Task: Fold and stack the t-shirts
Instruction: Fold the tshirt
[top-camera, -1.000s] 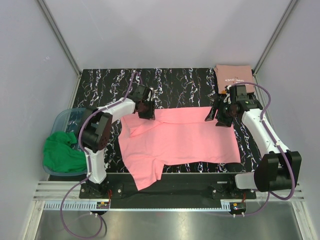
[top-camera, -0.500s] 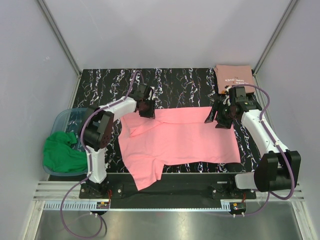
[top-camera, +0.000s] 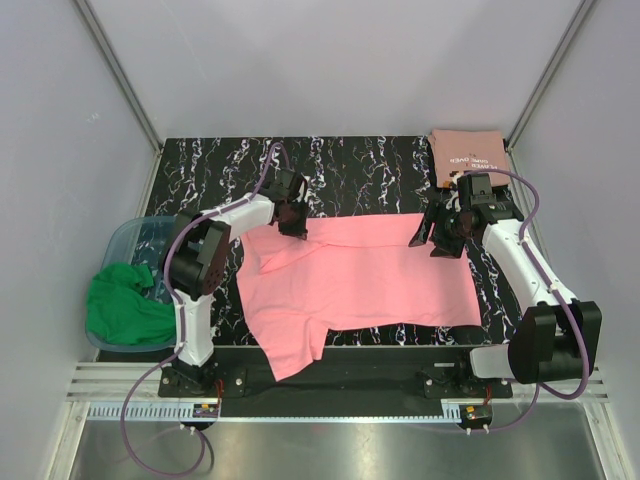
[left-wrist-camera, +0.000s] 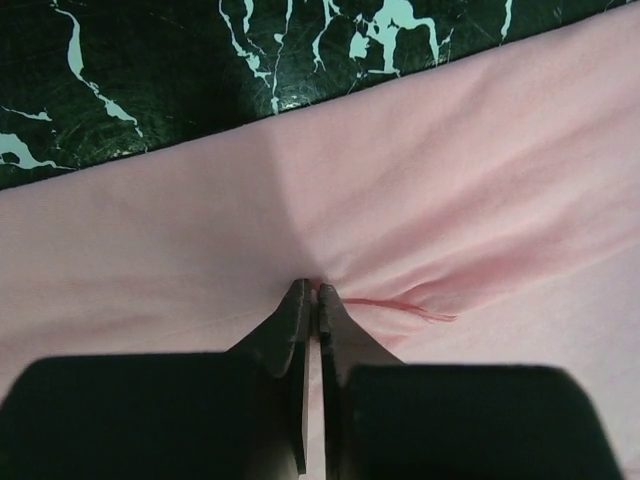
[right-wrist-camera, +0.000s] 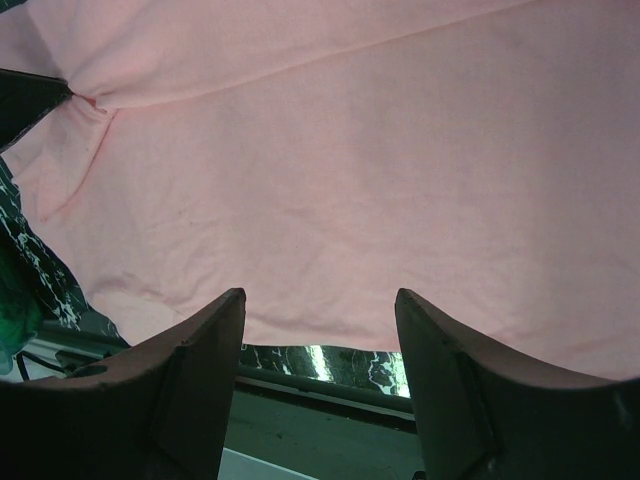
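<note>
You had the left gripper (left-wrist-camera: 312, 290) pinched shut on the far edge of the pink t-shirt (top-camera: 360, 275), lying on the table (top-camera: 350, 165) with its far side folded over — likely a hold for folding; the right gripper (right-wrist-camera: 318, 296) hung agape over its other end.

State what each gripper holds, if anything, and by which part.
The left gripper is shut on the pink t-shirt, pinching cloth just inside its far edge. The right gripper stands open, holding nothing.

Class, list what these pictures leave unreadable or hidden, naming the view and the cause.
Top view: lettering on the salmon t-shirt, too small to read.
Left wrist view: how much pink t-shirt the left hand pinches, hidden between its fingers.
Top view: green cloth, bunched, garment unclear.
</note>
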